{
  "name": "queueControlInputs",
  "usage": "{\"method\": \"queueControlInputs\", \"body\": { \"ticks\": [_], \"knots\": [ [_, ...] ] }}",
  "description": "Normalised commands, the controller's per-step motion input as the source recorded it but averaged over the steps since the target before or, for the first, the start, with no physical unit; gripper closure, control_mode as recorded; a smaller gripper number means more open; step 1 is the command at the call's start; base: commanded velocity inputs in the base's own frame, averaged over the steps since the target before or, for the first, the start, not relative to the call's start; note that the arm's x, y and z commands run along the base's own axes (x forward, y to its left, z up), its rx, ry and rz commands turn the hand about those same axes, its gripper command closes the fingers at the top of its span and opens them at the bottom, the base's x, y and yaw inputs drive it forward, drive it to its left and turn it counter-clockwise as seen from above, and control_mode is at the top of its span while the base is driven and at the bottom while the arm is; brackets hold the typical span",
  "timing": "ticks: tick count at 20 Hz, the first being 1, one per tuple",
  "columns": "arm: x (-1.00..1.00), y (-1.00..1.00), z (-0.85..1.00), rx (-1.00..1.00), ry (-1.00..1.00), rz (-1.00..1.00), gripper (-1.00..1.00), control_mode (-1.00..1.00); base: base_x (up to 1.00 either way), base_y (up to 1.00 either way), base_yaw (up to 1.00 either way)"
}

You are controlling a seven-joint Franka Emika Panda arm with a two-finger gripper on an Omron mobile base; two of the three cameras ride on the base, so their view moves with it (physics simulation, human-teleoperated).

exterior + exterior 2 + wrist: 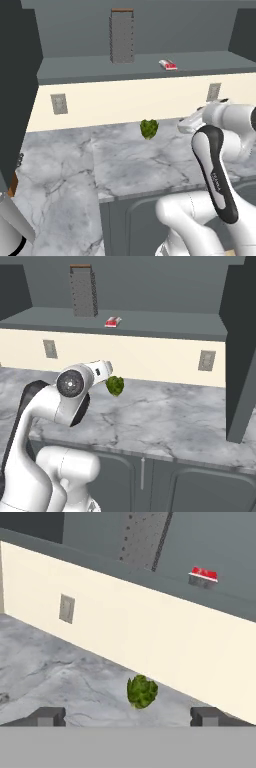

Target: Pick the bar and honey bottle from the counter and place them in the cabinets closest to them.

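A: Where is the bar (pixel 168 64) right now?

B: It lies flat on the open shelf of the cabinets (pixel 150 70), out near the shelf's front edge, to the right of a tall perforated metal grater (pixel 122 36) that stands upright further back. Its red and white wrapper shows in the hand view too, up at the top right.

A: And the fingers (pixel 128 716)?

B: Spread wide with nothing between them — in the hand view the two dark tips rise far apart at the bottom, and the gap between them looks out on bare marbled counter (pixel 150 165) and a green leafy lump (pixel 149 128).

A: Where does that lump sit?

B: On the counter, close to the cream back wall (pixel 125 100), below the shelf. In the right base view the hand is just beside it, to its left.

A: Anything else on that wall?

B: Grey outlet plates — one far to the left (pixel 59 103), one to the right (pixel 214 91).
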Motion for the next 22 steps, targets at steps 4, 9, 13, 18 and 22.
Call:
{"method": "queueControlInputs", "body": {
  "ticks": [4,9,13,18,22],
  "knots": [
    [-0.01,-0.03,-0.49,-0.03,-0.16,-0.01,-1.00,-1.00,0.00,0.00,0.00],
    [-0.03,0.00,0.00,0.00,0.00,0.00,-1.00,-1.00,0.00,0.00,0.00],
    [0.00,0.00,0.00,0.00,0.00,0.00,-1.00,1.00,-0.64,-0.18,0.00],
    [0.00,0.00,0.00,0.00,0.00,0.00,-1.00,1.00,-0.84,-0.26,0.00],
    [0.00,0.00,0.00,0.00,0.00,0.00,-1.00,1.00,-0.84,-0.23,0.00]
  ]
}}
